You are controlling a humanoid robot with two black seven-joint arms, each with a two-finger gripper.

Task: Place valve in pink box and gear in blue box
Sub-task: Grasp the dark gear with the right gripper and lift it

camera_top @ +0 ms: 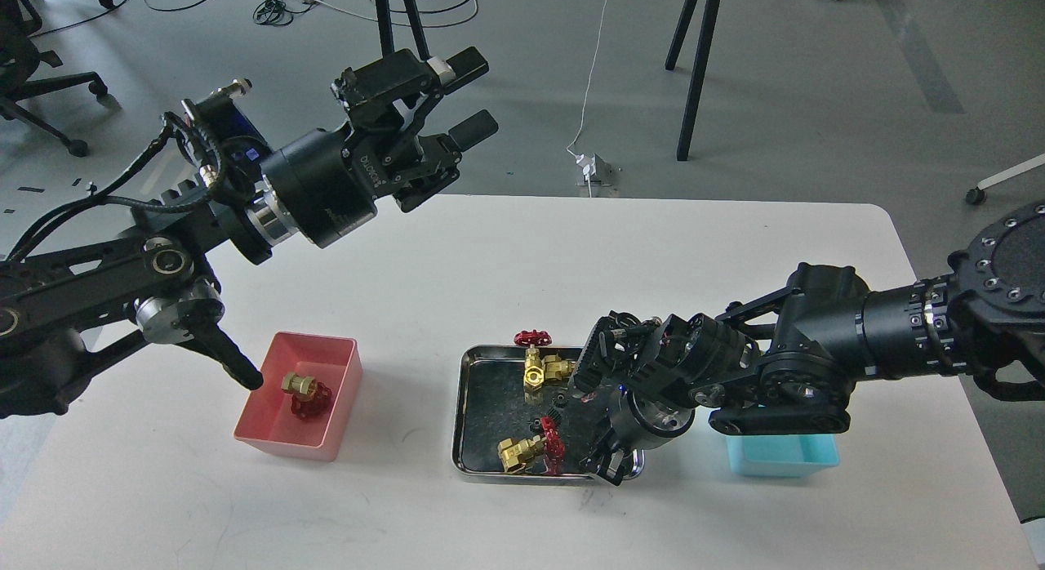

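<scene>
One valve (304, 390) lies in the pink box (269, 427) at the front left. Two more valves (543, 367) (529, 450) lie in the steel tray (467, 415), among small black gears (558, 400). My right gripper (608, 465) points down into the tray's front right corner; its fingers are dark and I cannot tell them apart or see anything held. The blue box (784, 457) stands right of the tray, partly hidden by my right arm. My left gripper (472, 96) is open and empty, high above the table's far left edge.
My left arm's elbow link (233, 362) hangs just left of the pink box. Tripod legs (694, 72), cables and a chair stand on the floor beyond the table. The white table (457, 268) has bare surface at the back and along the front.
</scene>
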